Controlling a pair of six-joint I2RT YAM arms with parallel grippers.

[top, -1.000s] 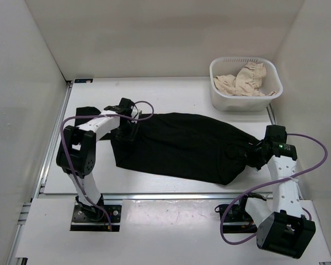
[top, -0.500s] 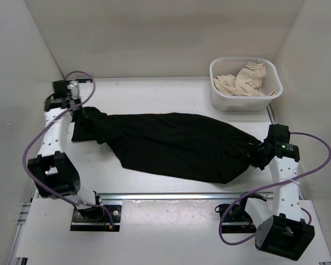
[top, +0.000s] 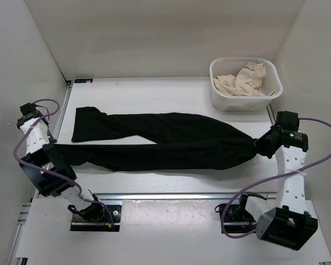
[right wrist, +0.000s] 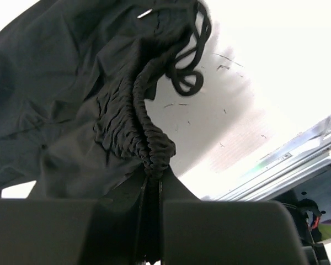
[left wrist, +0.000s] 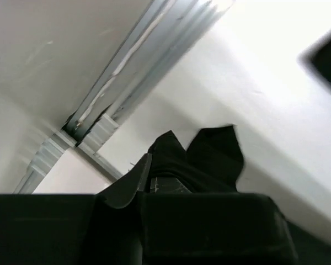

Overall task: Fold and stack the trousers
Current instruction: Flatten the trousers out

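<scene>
The right gripper (right wrist: 151,175) is clamped on the bunched waistband (right wrist: 146,138), and the left gripper (left wrist: 150,175) pinches one leg's hem (left wrist: 209,157), so the trousers (top: 171,144) stretch taut across the table (top: 171,94). Pull evenly, then lay the held leg squarely over the loose one behind it, clear of the basket (top: 240,102)

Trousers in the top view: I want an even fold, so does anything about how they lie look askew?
Yes. The trousers' legs are uneven: the left gripper holds the near leg taut to the table's left edge, while the far leg lies loose, its hem ending short and angled away. The right gripper bunches the waistband.
</scene>
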